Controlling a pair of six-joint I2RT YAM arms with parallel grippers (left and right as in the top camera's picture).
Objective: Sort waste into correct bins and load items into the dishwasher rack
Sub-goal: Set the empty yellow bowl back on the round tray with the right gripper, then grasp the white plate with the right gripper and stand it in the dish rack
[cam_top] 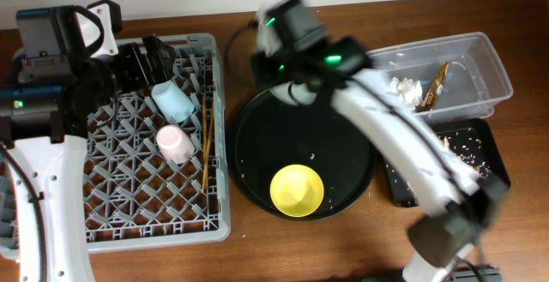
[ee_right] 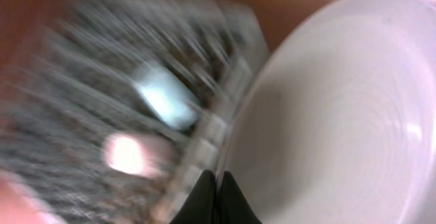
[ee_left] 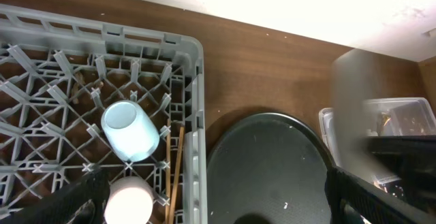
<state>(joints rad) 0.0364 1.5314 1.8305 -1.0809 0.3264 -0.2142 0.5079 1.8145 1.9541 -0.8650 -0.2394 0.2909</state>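
Your right gripper (ee_right: 212,195) is pinched on the rim of the pale round plate (ee_right: 340,115), just right of the dishwasher rack (cam_top: 129,196), while your left gripper (ee_left: 214,186) hangs wide open over the rack's far side.

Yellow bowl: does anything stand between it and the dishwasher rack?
Nothing visible does. The yellow bowl sits on the round black tray; between it and the dishwasher rack lie only the tray's own floor and rim.

yellow bowl (cam_top: 297,189) | grey rack (cam_top: 137,198) | blue cup (cam_top: 172,100) | pink cup (cam_top: 175,143) | pale plate (ee_right: 340,101)
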